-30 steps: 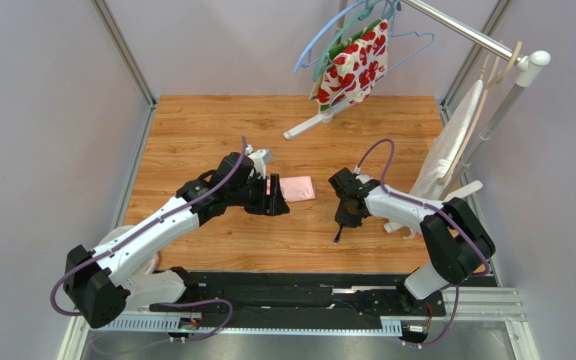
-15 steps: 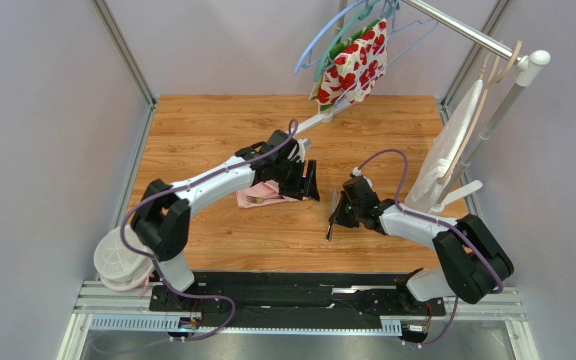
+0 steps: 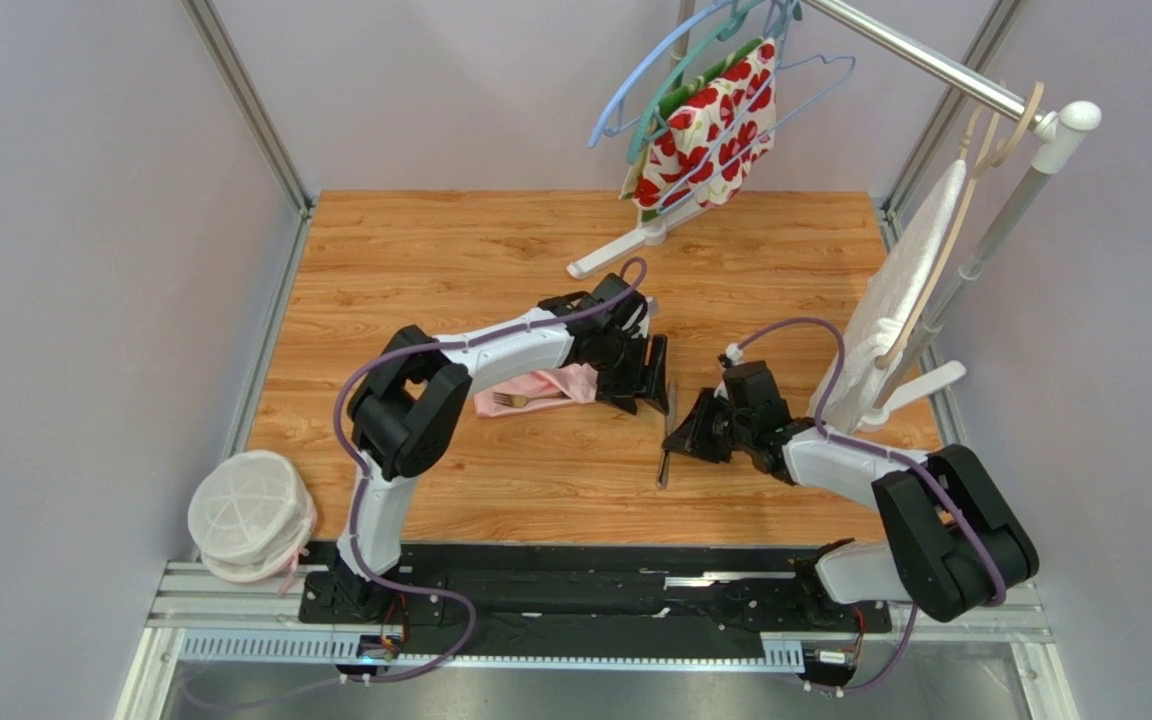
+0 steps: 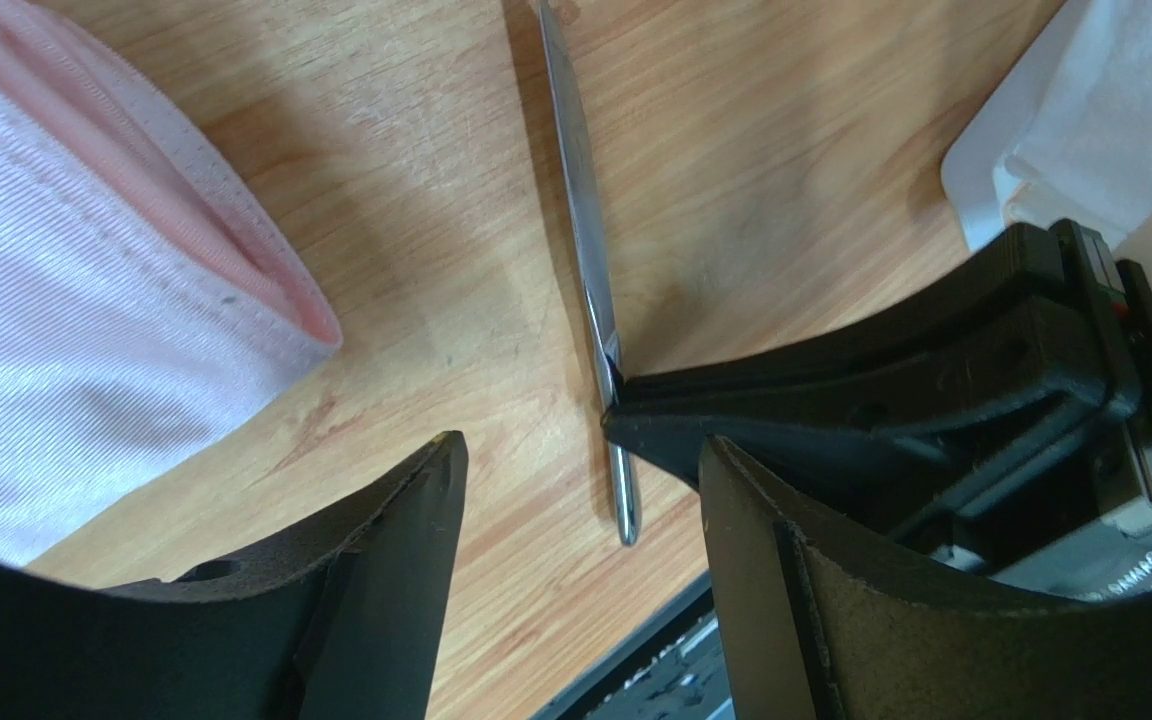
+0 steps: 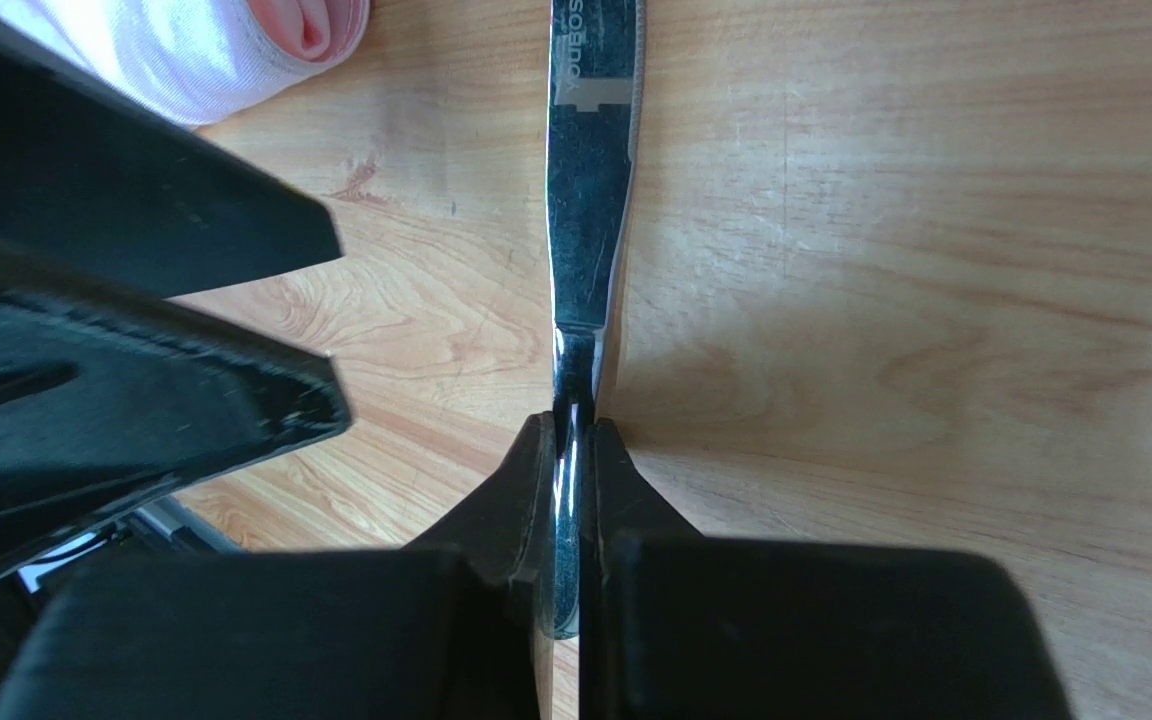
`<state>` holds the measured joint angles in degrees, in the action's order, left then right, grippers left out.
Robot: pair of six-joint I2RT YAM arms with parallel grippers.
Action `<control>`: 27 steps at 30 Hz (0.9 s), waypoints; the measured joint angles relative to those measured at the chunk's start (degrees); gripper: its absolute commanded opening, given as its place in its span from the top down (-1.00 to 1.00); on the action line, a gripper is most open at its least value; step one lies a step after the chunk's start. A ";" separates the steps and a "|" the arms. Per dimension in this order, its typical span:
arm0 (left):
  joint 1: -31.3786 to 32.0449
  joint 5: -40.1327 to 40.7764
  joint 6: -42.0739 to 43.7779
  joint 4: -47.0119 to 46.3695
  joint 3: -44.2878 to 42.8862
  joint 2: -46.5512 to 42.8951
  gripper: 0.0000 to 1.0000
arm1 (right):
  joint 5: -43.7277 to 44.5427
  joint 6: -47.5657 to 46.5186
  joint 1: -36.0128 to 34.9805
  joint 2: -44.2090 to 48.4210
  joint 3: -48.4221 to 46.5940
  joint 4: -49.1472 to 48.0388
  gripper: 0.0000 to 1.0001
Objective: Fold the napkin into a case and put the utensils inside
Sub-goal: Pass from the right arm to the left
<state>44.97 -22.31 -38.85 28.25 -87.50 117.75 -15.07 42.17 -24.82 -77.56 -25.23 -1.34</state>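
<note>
**Right hand** [image 5: 570, 450]. Closed, clamped on the knife [image 5: 593, 180]. The fingertips pinch the narrow neck where blade meets handle. The blade runs away from the wrist camera.

**Knife.** Slim, silver, polished, with lettering on the blade. It sits low at the worktop [image 3: 432, 270]; whether it rests there or is just lifted cannot be told. Its far end lies near the napkin but apart from it.

**Left hand** [image 4: 579, 450]. Open and holding nothing, fingers spread wide. It is poised just beside the right hand's fingertips, with the knife crossing the gap between its fingers.

**Napkin** [image 4: 71, 300]. Light-pink cloth, folded into a soft packet and somewhat rumpled. It lies on the worktop partly under the left arm, its hemmed fold toward the knife. No opening held apart is visible.

**Hazards, as judged.**
- The grip is thin and off-centre on smooth metal, so the knife could pivot or slip once carried.
- The two hands are crowded together, so either one moving could knock the other or the blade.
- Nothing pins the napkin, so a pushed knife may shove or unfold the packet rather than enter it.
</note>
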 measured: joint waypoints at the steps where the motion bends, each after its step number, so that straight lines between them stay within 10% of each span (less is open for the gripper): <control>1: 0.31 0.35 -0.28 -0.04 -0.46 0.63 -0.28 | -0.66 0.04 0.33 0.15 0.44 -0.42 1.00; 27: 6.08 4.07 -9.22 -2.45 -10.69 11.72 -0.04 | -6.49 0.63 3.72 5.01 5.90 -2.14 1.00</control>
<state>51.05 -18.24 -48.07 25.80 -98.19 129.47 -21.56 42.81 -21.10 -72.55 -19.33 -3.49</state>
